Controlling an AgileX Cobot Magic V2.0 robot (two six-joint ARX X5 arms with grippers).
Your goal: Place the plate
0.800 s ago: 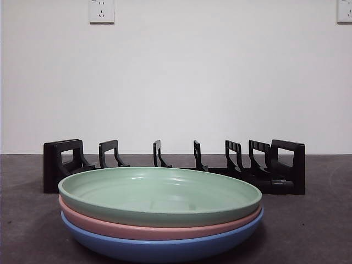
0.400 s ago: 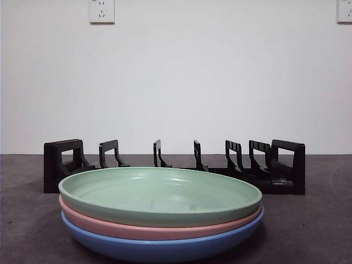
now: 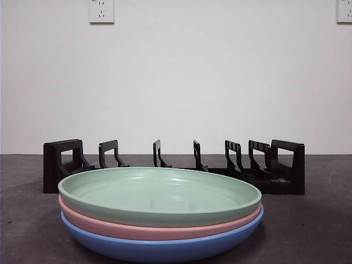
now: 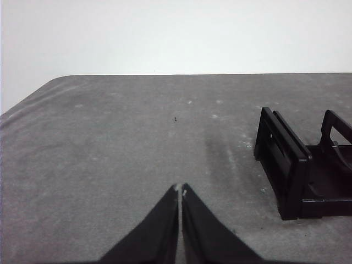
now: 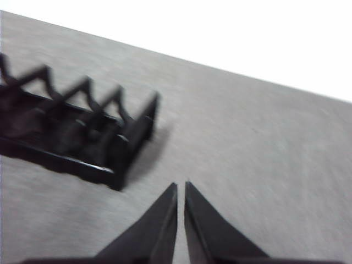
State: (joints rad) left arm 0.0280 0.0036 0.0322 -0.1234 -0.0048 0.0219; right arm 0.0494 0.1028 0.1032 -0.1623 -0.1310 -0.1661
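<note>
Three plates are stacked at the front of the table: a green plate (image 3: 159, 192) on top, a pink plate (image 3: 154, 231) under it and a blue plate (image 3: 165, 248) at the bottom. Behind them stands a black slotted dish rack (image 3: 176, 165). Neither arm appears in the front view. My left gripper (image 4: 180, 190) is shut and empty above bare table, with one end of the rack (image 4: 300, 168) off to its side. My right gripper (image 5: 181, 186) is shut and empty too, near the other end of the rack (image 5: 77, 132). That wrist picture is blurred.
The grey table (image 3: 308, 225) runs around the stack and the rack. A white wall with two power sockets (image 3: 101, 10) stands behind. The table's rounded corner (image 4: 55, 82) shows in the left wrist view.
</note>
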